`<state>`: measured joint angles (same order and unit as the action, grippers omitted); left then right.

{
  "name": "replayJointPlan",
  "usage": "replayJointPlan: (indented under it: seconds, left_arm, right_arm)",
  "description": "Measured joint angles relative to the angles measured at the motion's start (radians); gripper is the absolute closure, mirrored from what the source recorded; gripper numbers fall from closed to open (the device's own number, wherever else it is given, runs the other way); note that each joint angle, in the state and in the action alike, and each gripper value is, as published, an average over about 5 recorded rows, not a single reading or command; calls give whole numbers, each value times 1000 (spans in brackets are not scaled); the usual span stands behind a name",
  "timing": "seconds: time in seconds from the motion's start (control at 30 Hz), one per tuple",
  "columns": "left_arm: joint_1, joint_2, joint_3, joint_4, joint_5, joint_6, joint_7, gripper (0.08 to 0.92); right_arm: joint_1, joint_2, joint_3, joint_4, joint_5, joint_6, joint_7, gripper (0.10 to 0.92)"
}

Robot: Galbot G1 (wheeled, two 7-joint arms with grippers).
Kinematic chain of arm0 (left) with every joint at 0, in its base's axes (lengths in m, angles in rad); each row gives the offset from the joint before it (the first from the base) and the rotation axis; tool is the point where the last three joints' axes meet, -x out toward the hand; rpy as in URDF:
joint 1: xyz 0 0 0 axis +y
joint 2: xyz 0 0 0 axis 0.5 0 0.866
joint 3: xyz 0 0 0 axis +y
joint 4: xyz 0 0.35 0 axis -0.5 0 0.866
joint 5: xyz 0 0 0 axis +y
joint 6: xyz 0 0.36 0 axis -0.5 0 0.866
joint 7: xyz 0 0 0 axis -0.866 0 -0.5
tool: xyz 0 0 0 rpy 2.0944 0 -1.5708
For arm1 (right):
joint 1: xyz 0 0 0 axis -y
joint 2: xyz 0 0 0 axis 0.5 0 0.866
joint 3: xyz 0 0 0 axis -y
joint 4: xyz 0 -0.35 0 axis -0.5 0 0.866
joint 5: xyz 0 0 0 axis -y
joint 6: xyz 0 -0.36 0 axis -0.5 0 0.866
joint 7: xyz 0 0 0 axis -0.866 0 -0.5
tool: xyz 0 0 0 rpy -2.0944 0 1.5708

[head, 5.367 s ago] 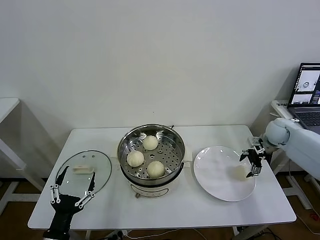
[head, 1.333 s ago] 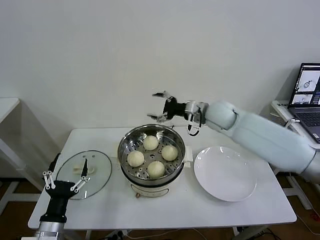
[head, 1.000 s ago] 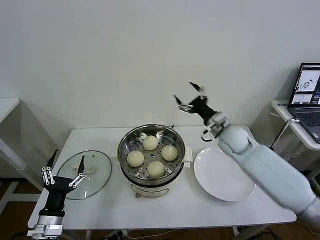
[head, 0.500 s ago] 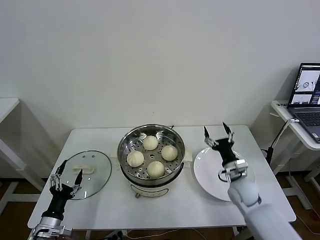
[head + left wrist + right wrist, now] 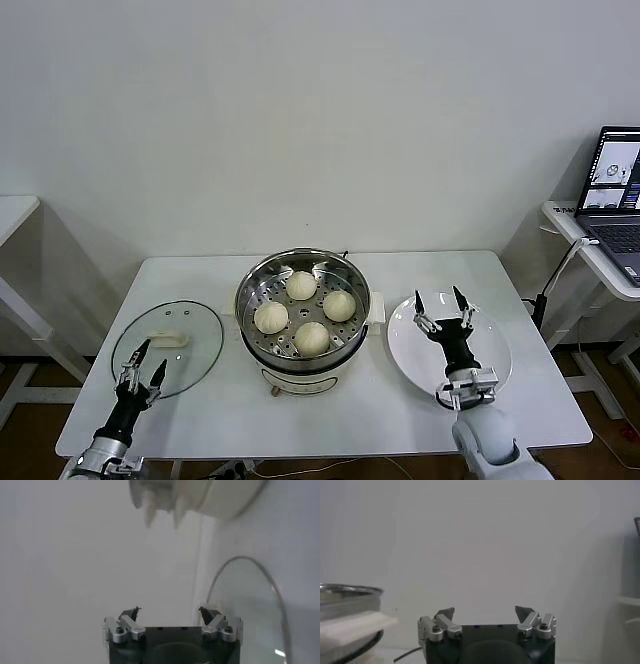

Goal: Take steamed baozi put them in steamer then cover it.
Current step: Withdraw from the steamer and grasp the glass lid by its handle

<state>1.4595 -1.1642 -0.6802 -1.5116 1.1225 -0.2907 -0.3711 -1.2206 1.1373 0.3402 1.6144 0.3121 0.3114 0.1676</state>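
Four cream-white baozi [image 5: 311, 338] lie on the perforated tray inside the steel steamer [image 5: 250, 284] at the table's middle. The glass cover [image 5: 196, 344] with its white handle [image 5: 167, 340] lies flat on the table to the steamer's left; its rim also shows in the left wrist view [image 5: 272, 592]. My left gripper [image 5: 142, 363] is open and empty, pointing level over the cover's near edge. My right gripper [image 5: 443, 305] is open and empty, pointing about level over the white plate [image 5: 490, 377]. Both show open in the wrist views, the left [image 5: 169, 610] and the right [image 5: 484, 611].
The empty white plate sits to the steamer's right. A laptop [image 5: 617, 190] stands on a side stand at the far right. A second white table edge [image 5: 15, 212] shows at the far left. The steamer's rim shows in the right wrist view [image 5: 345, 592].
My right arm left the steamer after placing the fourth baozi, swung right and came down over the plate. My left gripper dropped lower at the cover's near edge.
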Motion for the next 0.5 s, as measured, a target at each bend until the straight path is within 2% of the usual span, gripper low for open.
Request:
replayJointPlan:
  seconds: [0.5]
  left_arm:
    - [-123,6,30,115,45,27,4,177]
  right_arm:
    - [-49,48,24,-12,-47,15,-10,203]
